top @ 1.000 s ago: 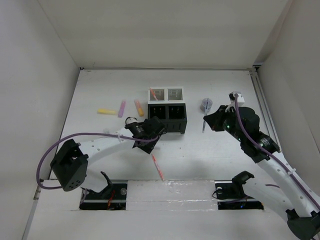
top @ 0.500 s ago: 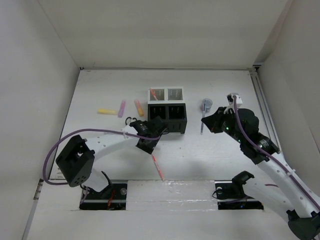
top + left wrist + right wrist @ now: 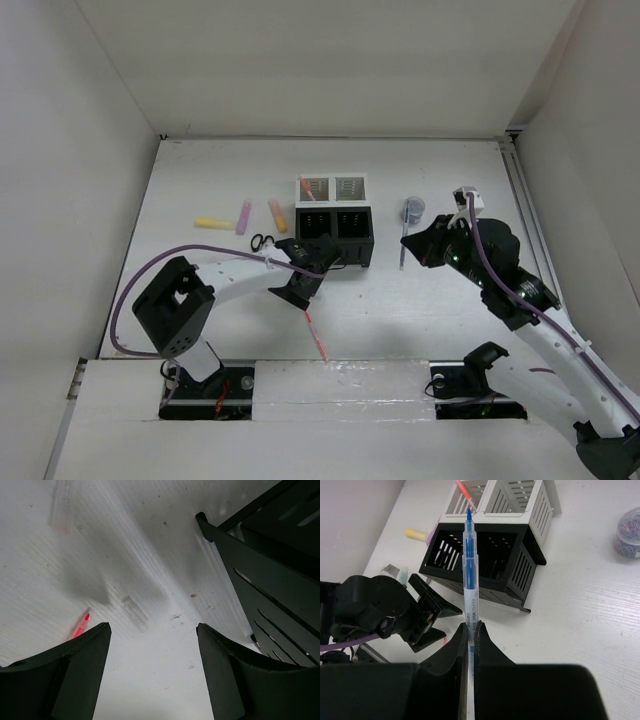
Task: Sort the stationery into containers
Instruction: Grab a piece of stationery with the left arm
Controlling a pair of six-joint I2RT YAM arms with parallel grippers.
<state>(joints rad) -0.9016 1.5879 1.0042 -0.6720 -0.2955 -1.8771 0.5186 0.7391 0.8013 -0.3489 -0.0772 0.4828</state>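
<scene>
Right tool [image 3: 471,630] pinches the blue pen [image 3: 469,575] by its tail, near the black containers [image 3: 517,572]; light, stiff, slick barrel, likely to pivot; left tool [image 3: 152,627] spread above the red pen [image 3: 80,626] on the table [image 3: 150,690].

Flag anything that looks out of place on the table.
A small clear cap lies loose on the table near the bare tip of the red pen, seen between the fingers of the open left gripper, so that pen looks uncapped. The blue pen clamped in the right gripper also shows a bare tip.
</scene>
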